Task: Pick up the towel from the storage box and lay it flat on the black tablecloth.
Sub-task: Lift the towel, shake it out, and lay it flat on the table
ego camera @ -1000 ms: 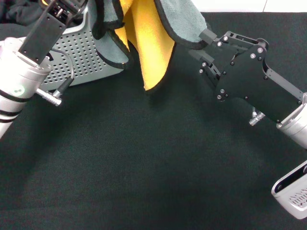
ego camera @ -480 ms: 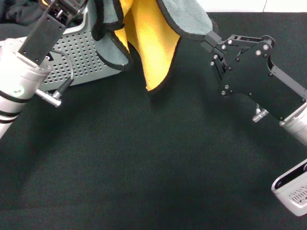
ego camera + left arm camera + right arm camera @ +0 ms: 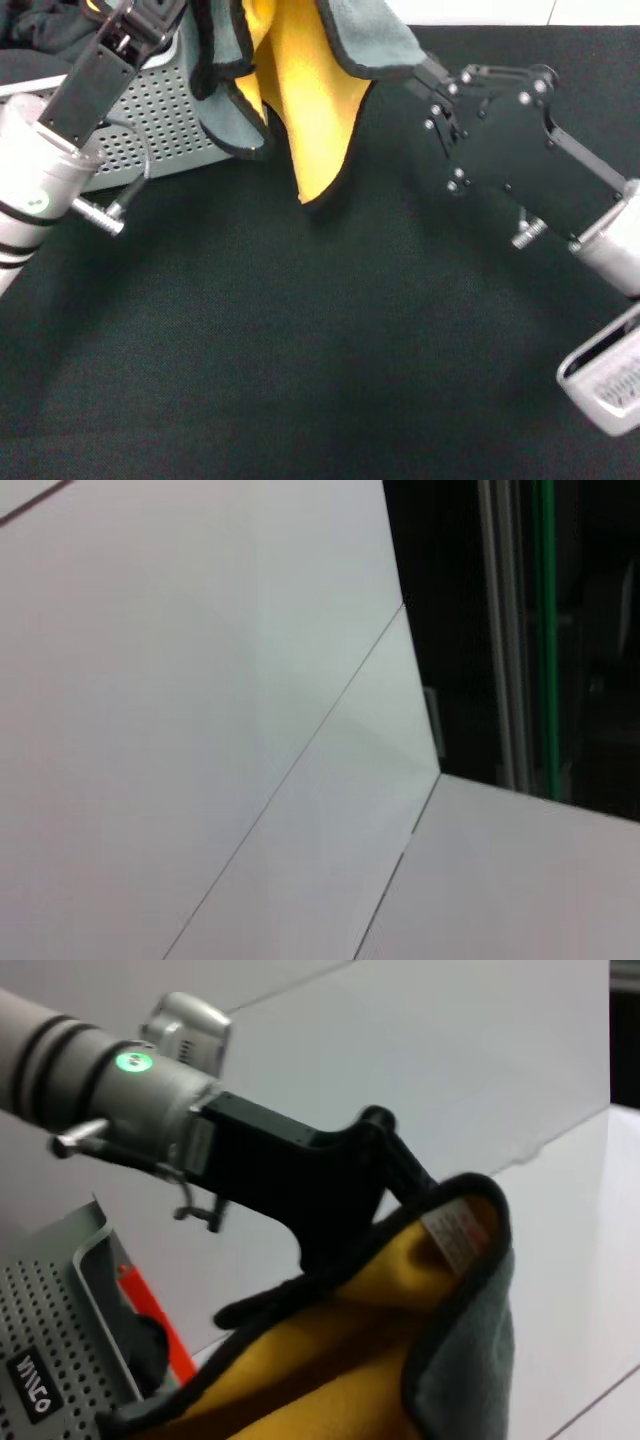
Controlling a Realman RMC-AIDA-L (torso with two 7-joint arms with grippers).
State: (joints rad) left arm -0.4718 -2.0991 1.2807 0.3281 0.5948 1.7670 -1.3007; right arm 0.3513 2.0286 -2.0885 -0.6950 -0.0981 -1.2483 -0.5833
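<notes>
I see the soft towel [image 3: 310,90], yellow-orange on one face and grey on the other with a thin dark hem, hanging in the air above the far edge of the wide matte black tablecloth [image 3: 300,340], its lowest yellow corner clear of the cloth. My left gripper [image 3: 425,1185] is clamped on a corner beside the small white tag [image 3: 452,1235]. My right gripper [image 3: 420,72] pinches the grey edge. The pale grey perforated plastic storage box [image 3: 160,120] sits at the far left corner.
</notes>
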